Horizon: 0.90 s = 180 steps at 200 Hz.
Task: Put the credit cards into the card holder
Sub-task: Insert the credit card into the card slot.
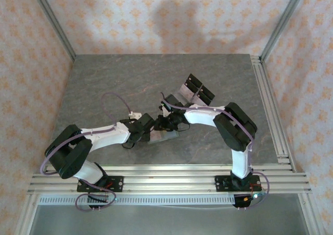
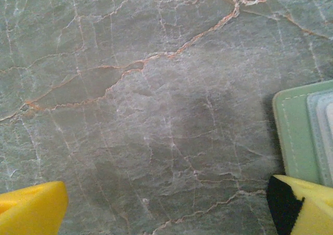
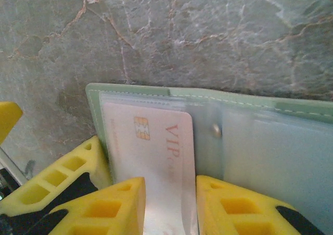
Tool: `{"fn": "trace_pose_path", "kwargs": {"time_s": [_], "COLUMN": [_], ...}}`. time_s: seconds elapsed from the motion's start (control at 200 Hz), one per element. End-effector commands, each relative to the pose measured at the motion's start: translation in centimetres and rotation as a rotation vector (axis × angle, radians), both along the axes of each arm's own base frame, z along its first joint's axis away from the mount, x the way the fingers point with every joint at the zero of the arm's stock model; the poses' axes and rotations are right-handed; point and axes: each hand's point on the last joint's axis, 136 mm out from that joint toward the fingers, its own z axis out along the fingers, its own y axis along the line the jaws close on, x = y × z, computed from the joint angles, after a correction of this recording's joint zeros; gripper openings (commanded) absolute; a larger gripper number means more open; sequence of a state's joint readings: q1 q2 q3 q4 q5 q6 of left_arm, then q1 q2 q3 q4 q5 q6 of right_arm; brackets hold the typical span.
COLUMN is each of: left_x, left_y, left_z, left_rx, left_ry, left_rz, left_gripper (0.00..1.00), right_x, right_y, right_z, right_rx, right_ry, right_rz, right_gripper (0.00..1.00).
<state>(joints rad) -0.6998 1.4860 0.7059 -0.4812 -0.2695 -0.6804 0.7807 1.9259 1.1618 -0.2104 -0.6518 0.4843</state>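
Card (image 3: 151,146) is thin, stiff-ish and slick; my right gripper (image 3: 170,185) is part open over it, half into the wallet (image 3: 130,89) mid-worktop. Left gripper (image 2: 166,193) hangs wide open.

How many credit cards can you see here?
1. A pale card with a chip lies on the open green wallet, between the fingertips of the right hand. More may be hidden inside the wallet.

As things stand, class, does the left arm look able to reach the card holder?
Probably yes: the left gripper is open with one finger at the card holder's edge, nothing between; the right gripper is part open over a credit card.
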Motion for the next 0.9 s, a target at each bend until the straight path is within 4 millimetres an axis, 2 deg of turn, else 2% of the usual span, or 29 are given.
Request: {"fn": "trace_pose_path", "kwargs": {"time_s": [0.0, 0.13, 0.22, 0.33, 0.495, 0.601, 0.761, 0.896], "left_x": [0.7, 0.7, 0.7, 0.7, 0.8, 1.1, 1.5, 1.6], "left_y": [-0.3, -0.2, 0.0, 0.3, 0.5, 0.6, 0.6, 0.5], "left_z": [0.1, 0.2, 0.6, 1.5, 2.7, 3.2, 3.5, 3.6], "left_rx": [-0.009, -0.007, -0.004, -0.001, -0.013, -0.016, -0.024, -0.024], "left_ry": [-0.021, -0.024, -0.031, -0.051, -0.078, -0.089, -0.093, -0.09], "left_rz": [0.01, 0.01, 0.014, 0.019, 0.025, 0.031, 0.038, 0.035], "left_gripper": [1.0, 1.0, 1.0, 1.0, 1.0, 1.0, 1.0, 1.0], "right_x": [-1.0, -0.9, -0.6, 0.2, 1.0, 1.0, 0.5, 0.1], "right_y": [2.6, 2.4, 1.7, 0.4, -1.6, -2.8, -4.7, -6.8], "right_z": [0.7, 1.0, 1.6, 2.7, 3.3, 2.0, -1.1, -2.6], "right_rx": [0.072, 0.066, 0.044, 0.038, 0.017, -0.032, -0.123, -0.2], "right_ry": [0.022, 0.003, -0.026, -0.06, -0.087, -0.081, -0.059, -0.058], "right_rz": [0.047, 0.043, 0.038, 0.008, -0.025, -0.028, -0.045, -0.09], "right_gripper": [0.3, 0.31, 0.36, 0.41, 0.41, 0.38, 0.29, 0.25]}}
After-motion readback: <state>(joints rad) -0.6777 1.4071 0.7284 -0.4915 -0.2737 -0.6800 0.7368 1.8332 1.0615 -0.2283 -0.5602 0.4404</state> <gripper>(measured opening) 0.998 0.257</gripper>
